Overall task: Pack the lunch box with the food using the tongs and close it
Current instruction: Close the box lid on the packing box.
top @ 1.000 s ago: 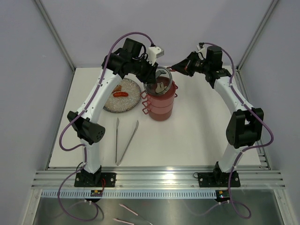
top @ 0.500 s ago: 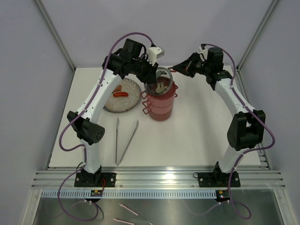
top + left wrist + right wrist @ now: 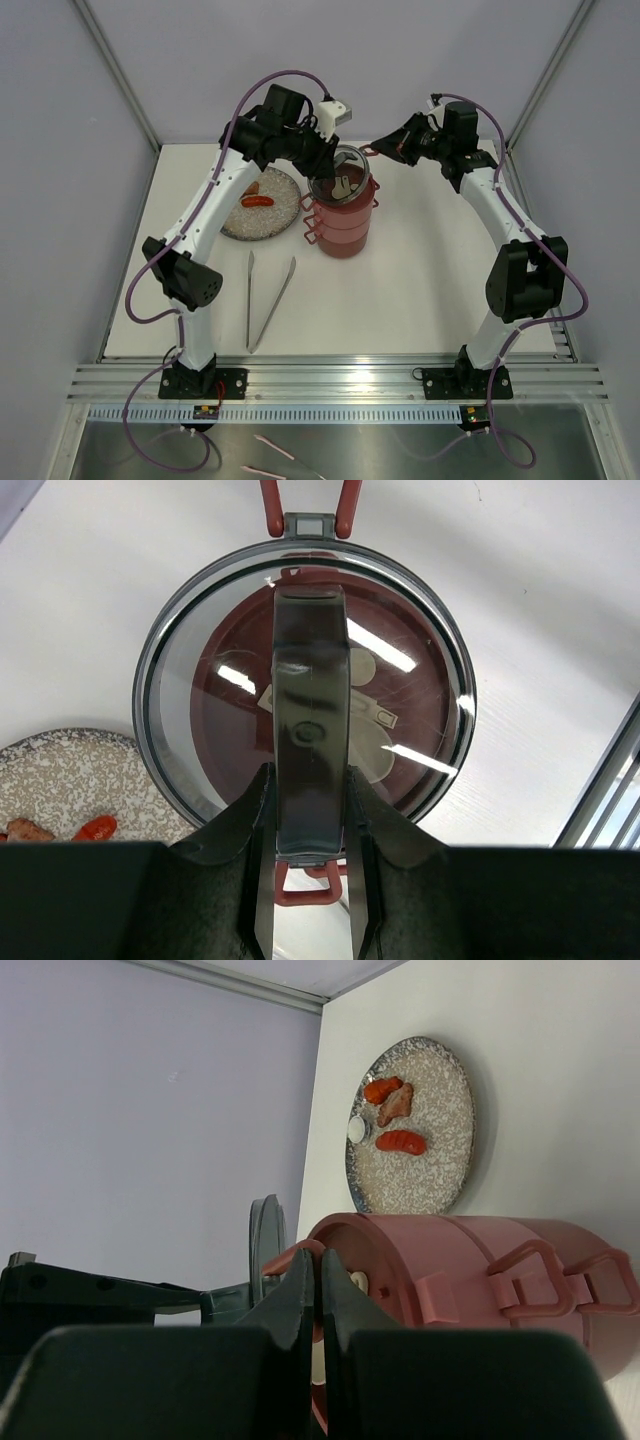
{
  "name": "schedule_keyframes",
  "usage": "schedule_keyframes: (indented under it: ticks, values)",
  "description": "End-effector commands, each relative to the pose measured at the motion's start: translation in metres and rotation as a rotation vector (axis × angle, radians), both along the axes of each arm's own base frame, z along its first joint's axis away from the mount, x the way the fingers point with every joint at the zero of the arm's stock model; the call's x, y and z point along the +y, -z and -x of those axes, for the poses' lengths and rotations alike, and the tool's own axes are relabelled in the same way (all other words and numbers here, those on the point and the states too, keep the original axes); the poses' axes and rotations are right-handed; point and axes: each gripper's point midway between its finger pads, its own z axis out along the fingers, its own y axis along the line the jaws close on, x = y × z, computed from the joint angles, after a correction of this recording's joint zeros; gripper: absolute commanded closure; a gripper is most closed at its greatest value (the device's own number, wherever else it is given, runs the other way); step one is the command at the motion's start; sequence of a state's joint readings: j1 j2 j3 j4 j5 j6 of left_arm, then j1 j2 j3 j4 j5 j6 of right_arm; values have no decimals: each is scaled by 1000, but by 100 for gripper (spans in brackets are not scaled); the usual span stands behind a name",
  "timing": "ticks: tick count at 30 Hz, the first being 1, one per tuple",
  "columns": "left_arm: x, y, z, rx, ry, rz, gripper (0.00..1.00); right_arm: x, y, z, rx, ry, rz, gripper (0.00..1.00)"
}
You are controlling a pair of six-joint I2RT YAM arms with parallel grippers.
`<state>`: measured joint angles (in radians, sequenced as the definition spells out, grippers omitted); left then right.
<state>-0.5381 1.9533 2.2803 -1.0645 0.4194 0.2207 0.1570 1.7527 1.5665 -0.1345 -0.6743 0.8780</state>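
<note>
On the white table [image 3: 420, 290]: a grey speckled plate [image 3: 250, 224] left of centre in the overhead view, with red and brown food [image 3: 257, 201] on it. Lower down, the tongs [image 3: 250, 300], flat on the table, untouched, well apart from both arms. Across the plate's upper-left rim, the left arm [image 3: 222, 178], hiding part of it.

Just right of the plate, at centre frame, the lunch box [image 3: 340, 228], red tiers stacked upright. Just over its top tier, a clear lid [image 3: 420, 710], its glare clouding the wrist view down into the tier.

Left gripper [image 3: 308, 780] clamped on the lid's dark strap [image 3: 310, 670], one finger each side. Right gripper [image 3: 316, 1260] at the stack's upper right in the overhead view, fingers pressed together beside a red loop [image 3: 280, 1253]; possibly pinching it, hard to tell.
</note>
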Motion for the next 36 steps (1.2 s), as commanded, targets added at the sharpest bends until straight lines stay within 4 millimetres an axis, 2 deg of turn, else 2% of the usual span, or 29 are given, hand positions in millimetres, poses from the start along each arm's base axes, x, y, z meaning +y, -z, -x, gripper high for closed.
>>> schedule_keyframes:
  ticks: [1,3,5,7,8,14,20,23,24,28,32,36]
  values:
    - [-2,35,18,115,35,-65,100,-6,-19,8,-61,22,32,100]
    - [-3,35,19,117,39,-67,97,-8,-10,7,-40,30,48,100]
    - [-4,37,21,122,42,-68,85,-9,-1,7,-28,30,59,100]
    - [-5,37,22,122,43,-69,81,-9,9,7,-7,26,71,100]
    - [-5,37,22,124,41,-70,76,-10,11,8,-3,25,75,100]
    - [-7,39,23,133,42,-70,72,-12,26,8,19,22,111,100]
    - [-10,38,24,133,39,-62,55,-15,36,6,33,22,125,100]
    - [-13,36,25,132,42,-54,54,-19,38,2,34,29,129,100]
    - [-13,35,25,131,42,-53,50,-21,40,0,35,29,132,100]
    - [-14,29,29,120,47,-44,25,-26,42,-8,42,13,125,100]
    - [-13,21,31,107,48,-34,15,-27,54,-13,84,-15,139,100]
    - [-12,18,33,100,44,-30,11,-29,56,-13,85,-19,146,100]
